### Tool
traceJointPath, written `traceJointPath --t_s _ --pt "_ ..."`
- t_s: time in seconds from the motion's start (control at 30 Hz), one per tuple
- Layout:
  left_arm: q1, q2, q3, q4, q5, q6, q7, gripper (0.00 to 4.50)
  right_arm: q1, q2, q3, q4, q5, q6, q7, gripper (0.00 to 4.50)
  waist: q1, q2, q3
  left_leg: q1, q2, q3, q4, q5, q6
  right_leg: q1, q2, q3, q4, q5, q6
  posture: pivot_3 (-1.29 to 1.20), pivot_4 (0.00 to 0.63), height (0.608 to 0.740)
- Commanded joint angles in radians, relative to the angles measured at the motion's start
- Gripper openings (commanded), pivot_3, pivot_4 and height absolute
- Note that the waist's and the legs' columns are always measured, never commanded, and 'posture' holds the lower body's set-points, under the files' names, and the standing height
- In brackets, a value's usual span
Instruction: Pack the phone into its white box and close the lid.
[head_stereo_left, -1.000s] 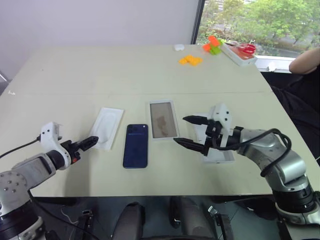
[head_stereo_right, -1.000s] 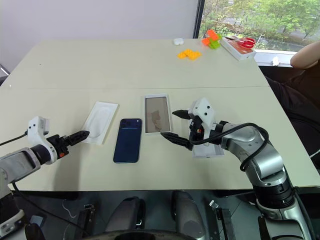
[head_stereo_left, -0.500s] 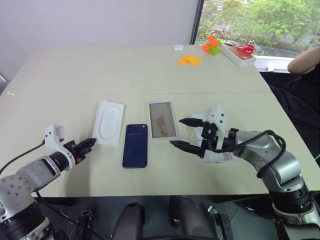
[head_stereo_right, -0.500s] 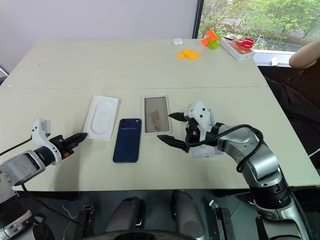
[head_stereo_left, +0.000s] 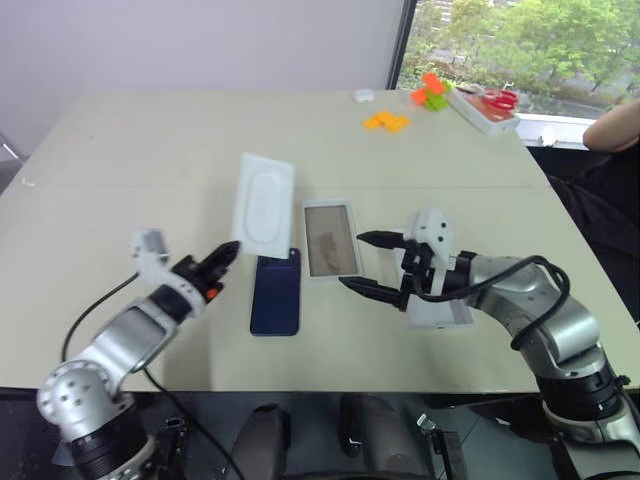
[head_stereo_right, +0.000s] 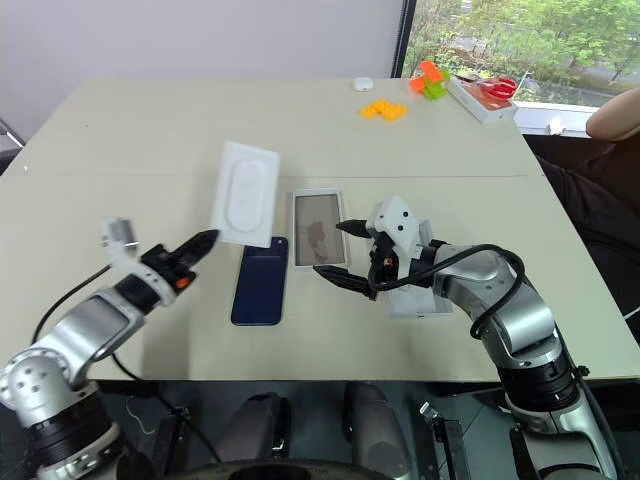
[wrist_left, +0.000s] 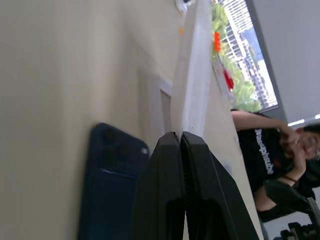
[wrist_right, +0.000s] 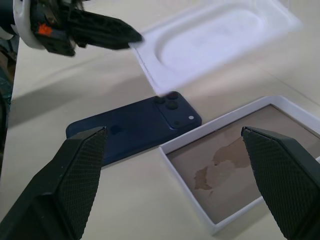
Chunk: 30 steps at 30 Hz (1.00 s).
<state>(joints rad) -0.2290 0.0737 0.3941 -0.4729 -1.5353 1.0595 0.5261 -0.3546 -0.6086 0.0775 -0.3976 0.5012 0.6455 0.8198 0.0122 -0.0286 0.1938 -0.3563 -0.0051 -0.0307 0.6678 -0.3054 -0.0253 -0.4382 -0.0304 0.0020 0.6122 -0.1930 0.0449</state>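
On the table (head_stereo_left: 120, 150) lies the glossy navy phone (head_stereo_left: 276, 290), camera-side up.

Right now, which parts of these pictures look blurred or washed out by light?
In the right wrist view, the flat white plastic insert with the oval recess is smeared by motion blur, while the slim dark navy-blue phone stays sharp. In the left wrist view, the table and phone are soft and the window glares. In the left eye view, the bright window washes out the far corner.
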Motion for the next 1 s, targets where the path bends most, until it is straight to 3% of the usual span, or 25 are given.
traceJointPath --t_s 0.03,0.17,0.43,1.0 --pt "-0.034 -0.023 -0.095 -0.038 -0.015 -0.091 0.131 0.04 -0.018 -0.007 -0.012 -0.004 -0.010 -0.031 0.007 4.50 -0.003 0.000 0.000 0.000 0.000 0.000 0.000 0.000 0.000 0.000 0.000 0.000 0.000 0.000 0.000 0.00 0.150 0.740" --pt "-0.060 -0.054 -0.188 -0.007 -0.072 -0.170 0.284 0.04 -0.022 -0.014 -0.021 0.007 -0.020 -0.041 0.011 4.50 -0.002 0.000 0.000 0.001 0.001 0.000 -0.001 0.000 0.000 0.000 0.003 0.001 0.000 0.000 0.000 0.00 0.150 0.740" --pt "-0.079 0.000 -0.291 0.016 -0.118 -0.243 0.474 0.04 -0.024 -0.018 -0.029 0.015 -0.031 -0.049 0.016 4.50 0.001 0.000 0.000 0.000 0.000 0.001 -0.001 0.000 0.000 0.000 0.003 -0.001 0.000 0.000 0.000 0.00 0.150 0.740" --pt "-0.107 0.086 -0.407 0.046 -0.185 -0.314 0.492 0.04 -0.037 -0.007 -0.024 0.025 -0.041 -0.053 0.015 4.50 0.000 0.000 0.000 0.000 0.000 0.001 -0.001 0.000 0.000 0.000 0.003 -0.001 0.000 -0.002 -0.004 0.00 0.150 0.740"
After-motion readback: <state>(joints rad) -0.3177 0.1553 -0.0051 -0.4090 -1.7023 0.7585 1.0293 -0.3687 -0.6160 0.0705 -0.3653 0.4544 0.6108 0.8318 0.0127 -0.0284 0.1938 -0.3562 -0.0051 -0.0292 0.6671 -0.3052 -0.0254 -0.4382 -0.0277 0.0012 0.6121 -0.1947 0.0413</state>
